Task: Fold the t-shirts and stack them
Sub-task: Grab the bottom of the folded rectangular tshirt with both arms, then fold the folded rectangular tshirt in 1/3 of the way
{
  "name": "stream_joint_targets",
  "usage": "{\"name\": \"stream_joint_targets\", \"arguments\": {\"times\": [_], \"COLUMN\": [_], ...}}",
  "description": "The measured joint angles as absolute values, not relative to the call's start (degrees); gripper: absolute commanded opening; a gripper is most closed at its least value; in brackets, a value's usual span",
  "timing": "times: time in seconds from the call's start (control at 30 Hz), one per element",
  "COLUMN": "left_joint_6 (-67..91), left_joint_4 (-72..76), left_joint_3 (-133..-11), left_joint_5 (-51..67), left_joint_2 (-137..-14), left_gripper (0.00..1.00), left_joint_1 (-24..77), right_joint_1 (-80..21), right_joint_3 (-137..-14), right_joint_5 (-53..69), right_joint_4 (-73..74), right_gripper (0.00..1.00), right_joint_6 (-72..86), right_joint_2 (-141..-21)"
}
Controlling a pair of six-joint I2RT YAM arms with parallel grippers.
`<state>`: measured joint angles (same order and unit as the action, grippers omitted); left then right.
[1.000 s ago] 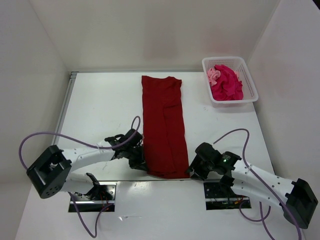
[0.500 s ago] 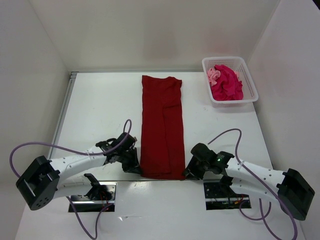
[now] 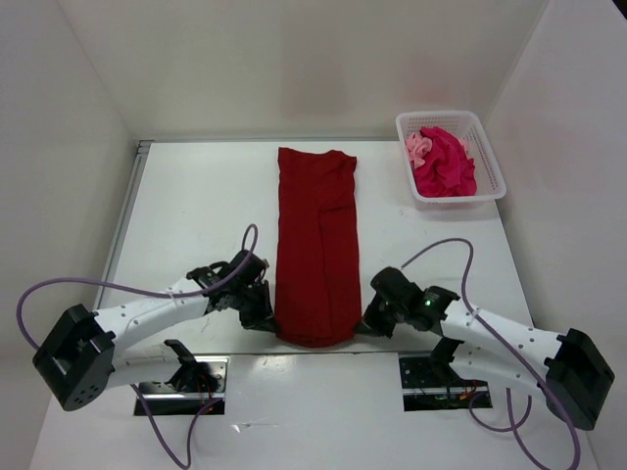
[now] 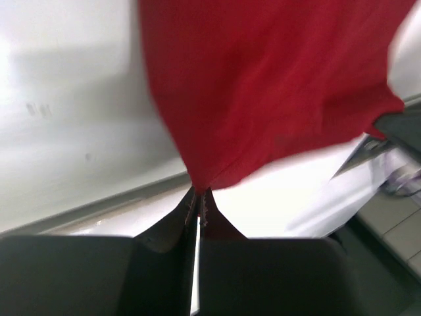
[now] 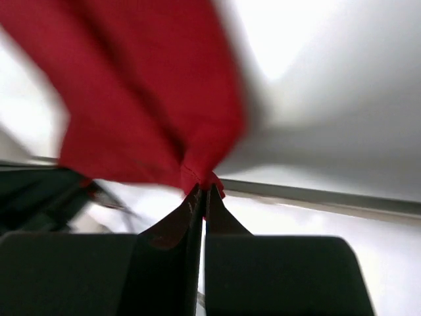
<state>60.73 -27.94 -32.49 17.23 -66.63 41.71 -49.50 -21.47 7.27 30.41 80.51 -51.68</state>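
Pinching near corners of the dark red t-shirt (image 3: 315, 245), left gripper (image 4: 198, 194) and right gripper (image 5: 201, 189) sit clamped tight.

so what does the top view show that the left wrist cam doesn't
Only the top view: the whole dark red shirt as a long strip, the white basket holding the magenta shirt and salmon shirt, and the right gripper at the near hem. Only the left wrist: the left gripper shut on a pinched corner. Both: the dark red shirt on the white table.

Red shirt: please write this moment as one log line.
left tool: shut on red shirt | right tool: shut on red shirt | pink shirts: in basket
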Motion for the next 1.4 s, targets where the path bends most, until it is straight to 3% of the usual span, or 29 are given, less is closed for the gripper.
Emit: {"name": "stream_joint_targets", "arguments": {"times": [0.2,0.4,0.67,0.9,1.07,1.2,1.23,1.33,1.4], "left_joint_6": [53.9,47.7,43.4,40.4,39.0,39.0,39.0,39.2,39.6], "left_joint_4": [-30.5,-28.9,-26.3,-24.8,-23.9,-22.2,-22.0,-20.8,-18.2], "left_joint_3": [-45.2,-58.5,-74.3,-81.0,-83.2,-83.7,-83.7,-82.8,-79.5], "left_joint_5": [15.9,14.3,10.2,7.6,7.9,8.4,8.5,8.6,8.3], "left_joint_2": [-72.8,-86.3,-101.5,-111.6,-113.9,-112.1,-111.2,-106.8,-101.9], "left_gripper": [0.0,0.0,0.0,0.02,0.17,0.23,0.24,0.29,0.29], "left_joint_1": [31.6,20.8,17.8,16.2,16.2,16.1,16.0,15.9,15.9], "right_joint_1": [-34.7,-22.0,-16.8,-16.3,-16.3,-16.2,-16.2,-16.1,-16.5], "right_joint_3": [-35.8,-47.2,-66.6,-77.9,-79.7,-80.5,-80.4,-79.4,-77.2], "right_joint_5": [6.7,6.9,7.0,6.9,6.4,5.2,4.9,4.7,4.5], "right_joint_4": [29.5,26.9,22.9,22.7,23.2,23.2,23.4,23.3,23.3], "right_gripper": [0.0,0.0,0.0,0.02,0.14,0.44,0.46,0.47,0.34], "right_joint_6": [66.1,52.2,42.4,38.4,37.4,37.1,37.1,37.0,36.9], "right_joint_2": [-61.4,-77.1,-97.9,-111.0,-113.4,-112.4,-111.8,-108.2,-103.8]}}
